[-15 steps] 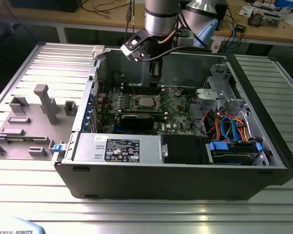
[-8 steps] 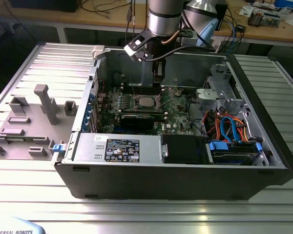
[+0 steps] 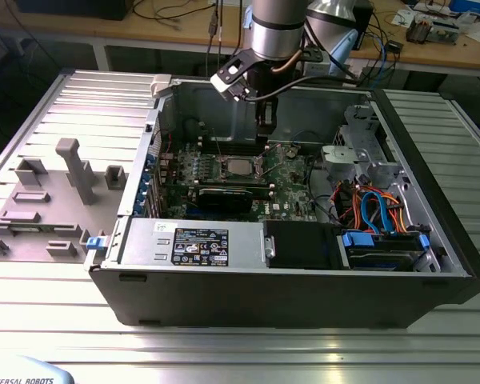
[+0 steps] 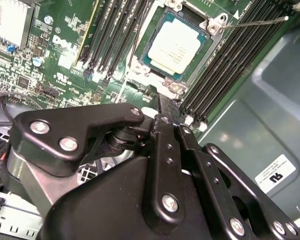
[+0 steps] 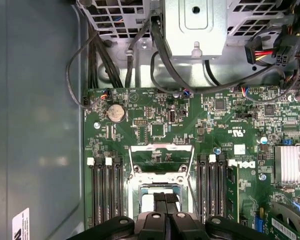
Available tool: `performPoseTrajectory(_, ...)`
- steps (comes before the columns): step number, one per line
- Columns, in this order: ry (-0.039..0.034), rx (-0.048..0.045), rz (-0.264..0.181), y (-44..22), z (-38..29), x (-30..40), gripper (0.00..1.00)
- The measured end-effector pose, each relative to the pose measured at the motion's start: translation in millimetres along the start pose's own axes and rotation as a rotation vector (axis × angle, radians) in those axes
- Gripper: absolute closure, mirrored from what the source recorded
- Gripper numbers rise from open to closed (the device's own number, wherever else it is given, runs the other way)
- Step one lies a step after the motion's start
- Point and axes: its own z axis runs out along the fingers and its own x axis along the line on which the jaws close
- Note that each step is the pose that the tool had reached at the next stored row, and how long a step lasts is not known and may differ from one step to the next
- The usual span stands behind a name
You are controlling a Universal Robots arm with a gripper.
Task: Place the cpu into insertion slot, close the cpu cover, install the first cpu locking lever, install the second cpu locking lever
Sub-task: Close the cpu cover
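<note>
1. Everything sits on a silvery ribbed metal table (image 3: 240, 352) with long grooves running across the top.
2. There's bright glare (image 3: 304, 340) streaking the front strip of that table, so the lighting is pretty strong.
3. On the exterior view's left, a flat grey fixture plate (image 3: 32, 212) lies on the table, with a few blocky grey uprights (image 3: 76, 168) sticking out of it.
4. Behind the table, a wooden workbench (image 3: 184, 30) runs along the back. It has loose cables (image 3: 172, 10) draped on it and some small electronics clutter (image 3: 428, 28) toward the exterior view's right.
5. The bench has a white leg (image 3: 104, 56), and it's just dark underneath.
</note>
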Motion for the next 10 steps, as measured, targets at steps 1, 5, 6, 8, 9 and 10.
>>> performPoseTrajectory(1,-0.0001,-0.0001,0.000,1.3,0.0,0.0,0.89)
performPoseTrajectory(5,0.0000,-0.0001,0.000,2.2,0.0,0.0,0.89)
performPoseTrajectory(6,0.0000,-0.0001,0.000,2.3,0.0,0.0,0.89)
performPoseTrajectory(8,0.0000,0.0000,0.000,3.2,0.0,0.1,0.89)
performPoseTrajectory(9,-0.0001,0.0000,0.000,3.2,0.0,0.1,0.89)
performPoseTrajectory(10,0.0000,0.0000,0.000,3.3,0.0,0.1,0.89)
